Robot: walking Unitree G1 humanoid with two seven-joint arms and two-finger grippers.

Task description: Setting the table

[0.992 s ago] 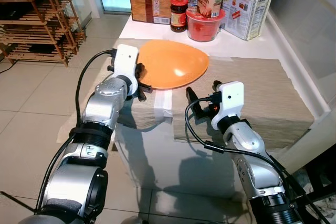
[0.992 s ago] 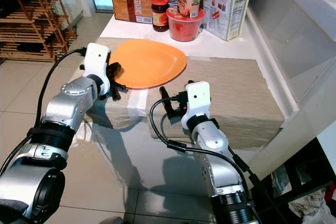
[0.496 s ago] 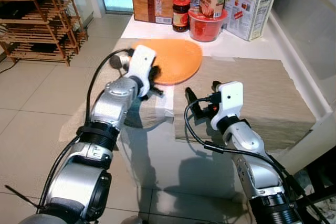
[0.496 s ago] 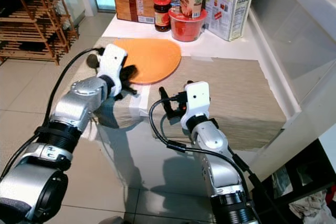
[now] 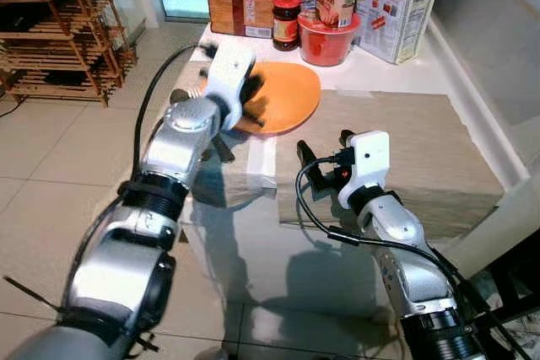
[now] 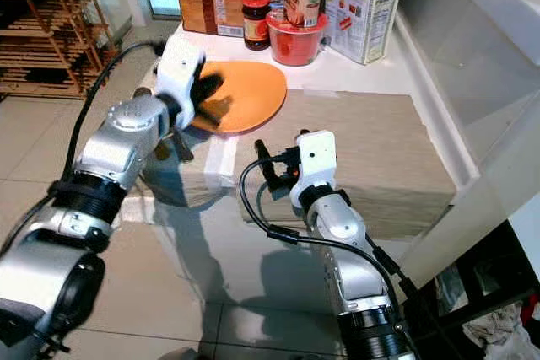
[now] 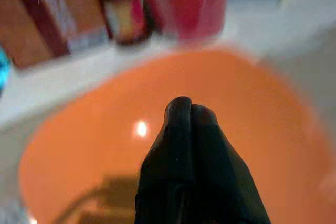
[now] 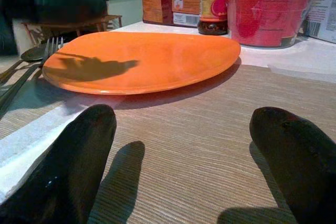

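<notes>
The orange plate is seen lying flat on the tan placemats, at eleven o'clock from the right gripper and just short of the red tub and the jars at the table's back edge. The left gripper is held over the plate's nine o'clock rim with its fingers pressed together on nothing. The right gripper is held low over the near mat, its fingers spread wide and empty.

The plate lies still, with the left gripper raised clear of it. The closed fingertips should be kept clear of the rim, so that the plate is not tipped or driven into the tub. The fork and spoon lying at the plate's nine o'clock should be left undisturbed.

Compared with one second ago, the plate has been moved toward nine o'clock, and the left arm has been carried forward above it. The right arm is unchanged.
</notes>
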